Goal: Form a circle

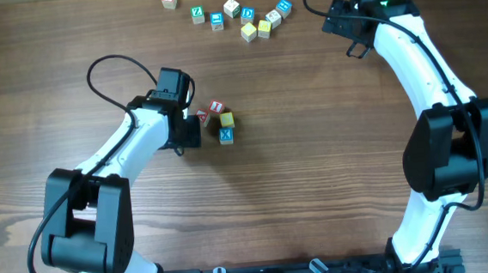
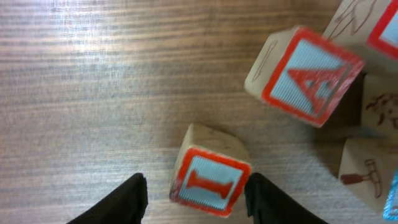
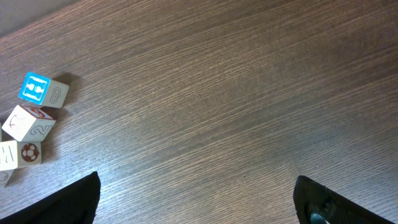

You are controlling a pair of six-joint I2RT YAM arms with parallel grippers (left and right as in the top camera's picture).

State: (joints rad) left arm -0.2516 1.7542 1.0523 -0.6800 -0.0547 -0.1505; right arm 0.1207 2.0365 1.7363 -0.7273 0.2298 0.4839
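Wooden letter cubes make up the circle [image 1: 219, 121], at present only a tight clump just left of the overhead frame's middle. It has a red-lettered cube, a yellow one and a blue "X" cube, touching or nearly so, with no open centre that I can make out. The left gripper [image 2: 196, 186] sits at the clump's left edge, its black fingers [image 2: 124, 202] half spread around a small wooden cube with a red "I" on a pale blue face [image 2: 208, 180]. A gap shows on one side, so I judge the cube straddled rather than pinched. A similar cube with a red "A" [image 2: 305, 78] stands turned at an angle in the upper right of the left wrist view. The right gripper [image 3: 196, 199] hangs fully wide over the bare brown wood-grain table [image 3: 217, 93], holding nothing, near the loose cubes [image 1: 248, 16] along the overhead's top edge. The step in hand looks like setting the "I" cube into the ring. The next move calls for spacing the cubes around an open centre, probably with more brought in.
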